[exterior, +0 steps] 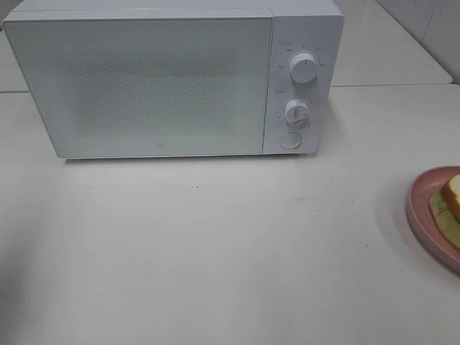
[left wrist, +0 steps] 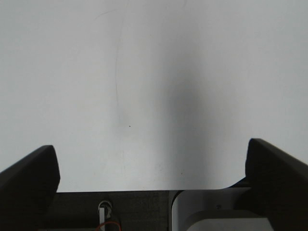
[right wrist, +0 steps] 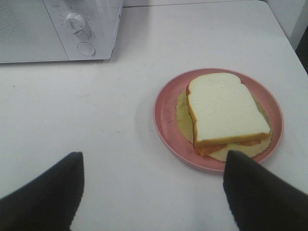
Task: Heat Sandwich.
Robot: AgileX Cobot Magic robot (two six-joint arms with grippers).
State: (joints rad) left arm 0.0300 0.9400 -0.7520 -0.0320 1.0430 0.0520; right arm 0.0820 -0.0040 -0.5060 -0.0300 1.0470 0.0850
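The small markings around the two round white knobs [exterior: 302, 68] of the white box-shaped microwave oven [exterior: 144, 86] are too tiny to read. The left gripper [left wrist: 154, 168] is hanging over the bare white table [left wrist: 144, 72] with its black fingers [left wrist: 29, 178] standing wide apart, holding nothing. The right gripper [right wrist: 151, 192] is also standing open and empty. The white-bread sandwich with brown crust [right wrist: 224, 110] is lying on a round pink plate [right wrist: 166, 115], near the right gripper and well apart from the closed oven.

Ext. high view: sandwich [exterior: 451, 205] & pink plate [exterior: 424, 215] cut off at right edge; microwave [exterior: 144, 86] dial markings too small to read
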